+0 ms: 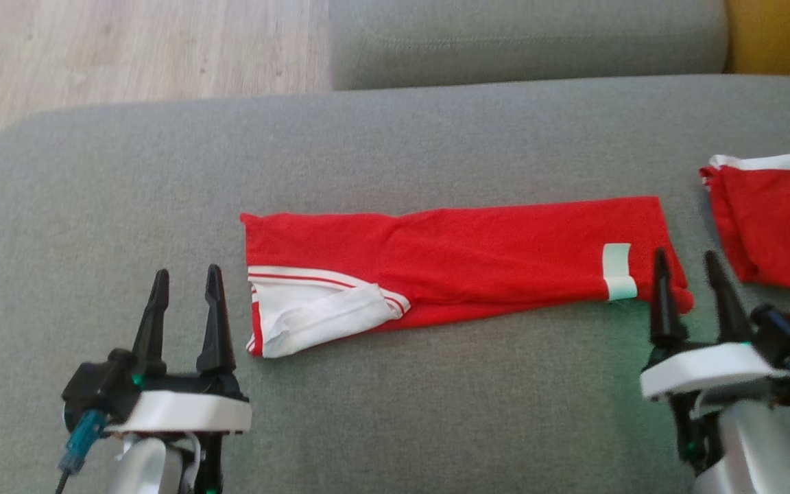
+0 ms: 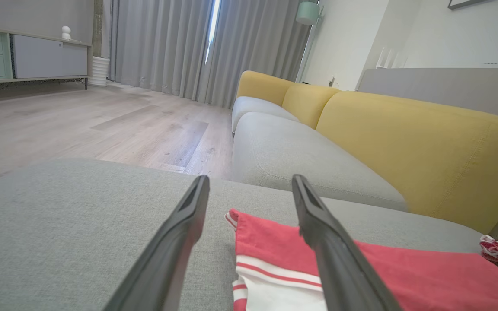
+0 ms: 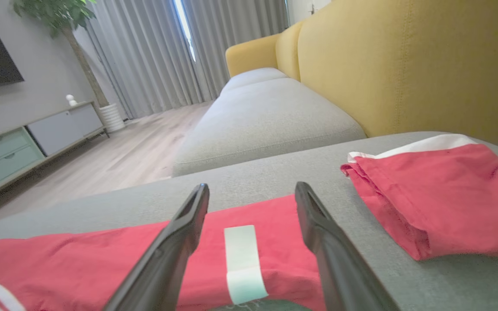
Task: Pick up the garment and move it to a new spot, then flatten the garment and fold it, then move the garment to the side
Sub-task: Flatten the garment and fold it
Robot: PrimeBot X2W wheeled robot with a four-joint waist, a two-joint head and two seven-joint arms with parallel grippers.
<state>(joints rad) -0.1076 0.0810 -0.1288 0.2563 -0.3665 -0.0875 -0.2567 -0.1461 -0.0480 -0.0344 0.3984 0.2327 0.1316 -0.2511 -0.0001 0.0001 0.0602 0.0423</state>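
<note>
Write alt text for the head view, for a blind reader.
A red garment folded into a long strip lies on a grey sofa cushion. The left hand and right hand, open, sit at its ends; a second red garment lies far right.

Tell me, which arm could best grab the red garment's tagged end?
Right, probably: the right fingers, open, frame the tag in their wrist view; the left fingers sit at the garment's other, white-trimmed end.

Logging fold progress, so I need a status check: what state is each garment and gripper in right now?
long red garment: folded into a long strip, flat on the grey cushion
second red garment: folded, lying apart at the right
left gripper: open, holding nothing
right gripper: open, holding nothing
</note>
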